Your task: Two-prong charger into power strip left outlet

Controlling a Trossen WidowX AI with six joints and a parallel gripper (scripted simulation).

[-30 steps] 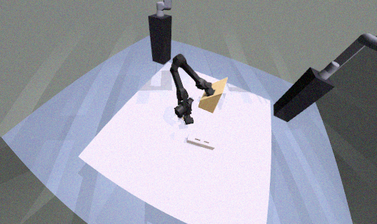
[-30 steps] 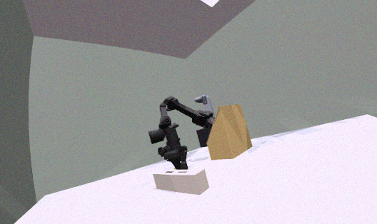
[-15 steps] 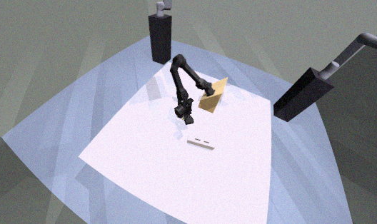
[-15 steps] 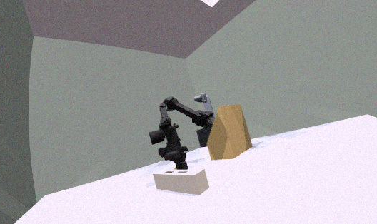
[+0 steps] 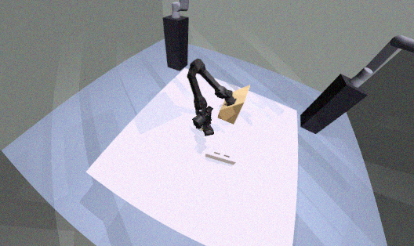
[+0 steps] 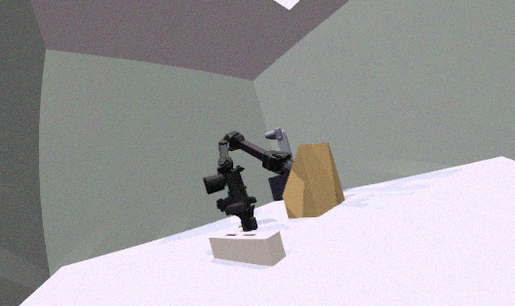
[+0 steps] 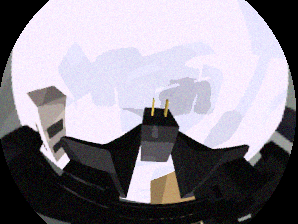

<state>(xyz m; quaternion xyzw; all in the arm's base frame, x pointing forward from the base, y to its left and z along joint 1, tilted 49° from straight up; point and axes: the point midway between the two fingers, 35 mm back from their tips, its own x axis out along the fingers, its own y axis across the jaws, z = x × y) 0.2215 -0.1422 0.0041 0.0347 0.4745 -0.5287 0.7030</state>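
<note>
The black two-prong charger (image 7: 159, 144) is between the fingers of my gripper (image 5: 208, 129) (image 6: 247, 221) (image 7: 155, 127), which is shut on it. Its two yellow prongs (image 7: 166, 107) are bare and point toward the top of the wrist view, and to the left in the exterior view. Whether the charger touches the table cannot be told. The beige power strip (image 5: 220, 159) (image 6: 246, 249) (image 7: 50, 115) lies apart from the charger, at the left in the wrist view. Its two dark outlets are uncovered; they face up in the exterior view.
A tan angular block (image 5: 233, 110) (image 6: 317, 180) (image 7: 162, 190) stands beside the arm's base. Two dark pedestals (image 5: 176, 43) (image 5: 333, 103) with grey arms stand at the edges of the white table top (image 5: 247, 196).
</note>
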